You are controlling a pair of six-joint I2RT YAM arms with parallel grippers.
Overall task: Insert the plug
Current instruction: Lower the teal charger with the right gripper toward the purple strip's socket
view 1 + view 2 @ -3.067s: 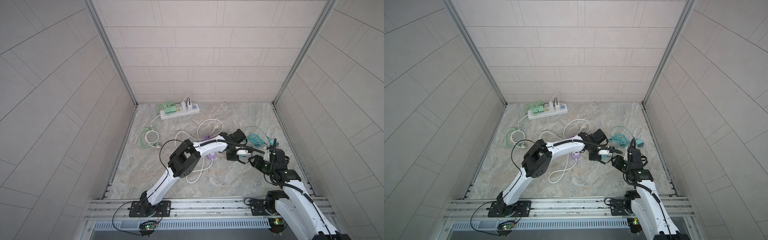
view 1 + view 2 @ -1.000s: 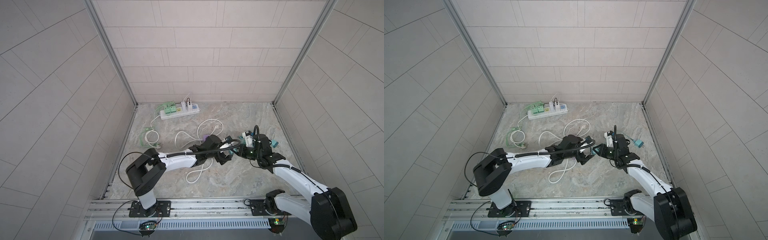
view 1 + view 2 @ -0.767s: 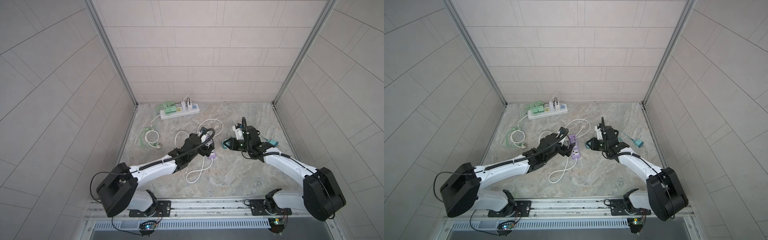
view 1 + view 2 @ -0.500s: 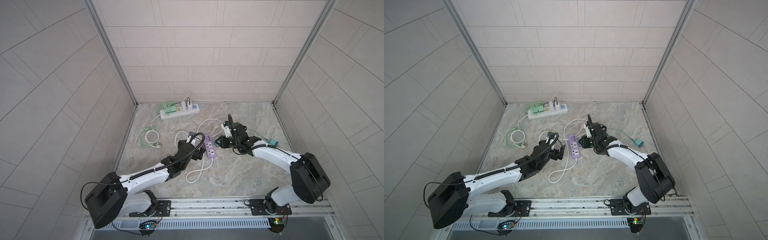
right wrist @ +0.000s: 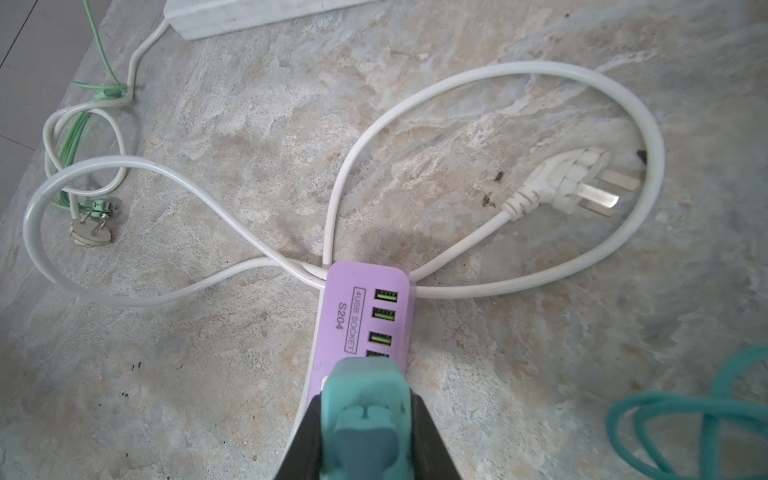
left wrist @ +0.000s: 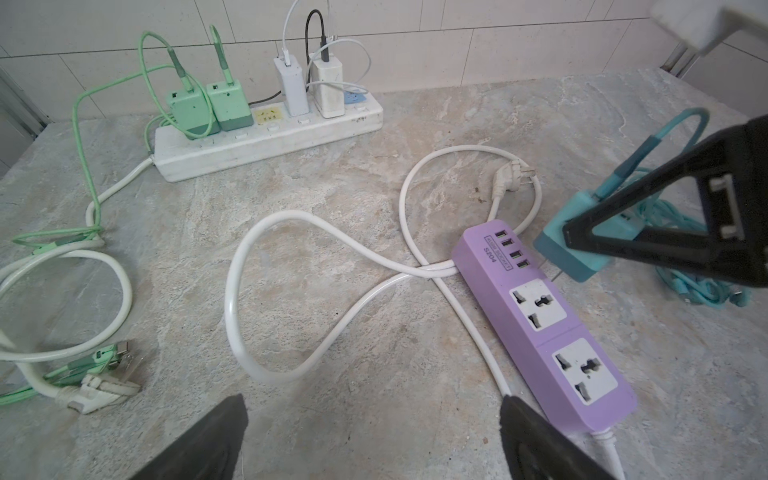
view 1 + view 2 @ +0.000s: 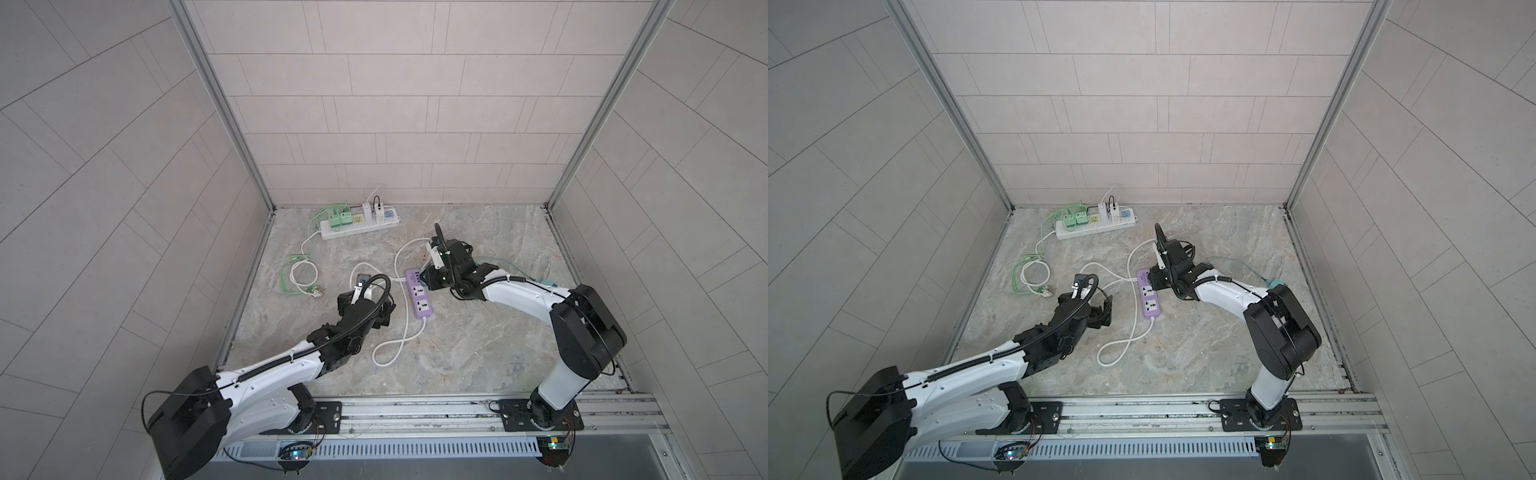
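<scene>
Toward 8 o'clock on the table (image 7: 478, 353), left hand (image 7: 374, 311) gapes wide, empty; centre, purple strip (image 7: 419, 297), sockets up; over its far end right hand (image 7: 432, 279) pinches teal plug (image 5: 365, 386); likely light, rigid, slick shell; grip flat sides; cable (image 5: 685, 415) may tug.

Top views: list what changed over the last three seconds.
The left gripper withdrew from the middle to its own side, jaws open. The right gripper, shut on the teal plastic charger plug, swung inward to the purple plastic power strip. That strip, the long white power strip and the white cable stayed put.
</scene>
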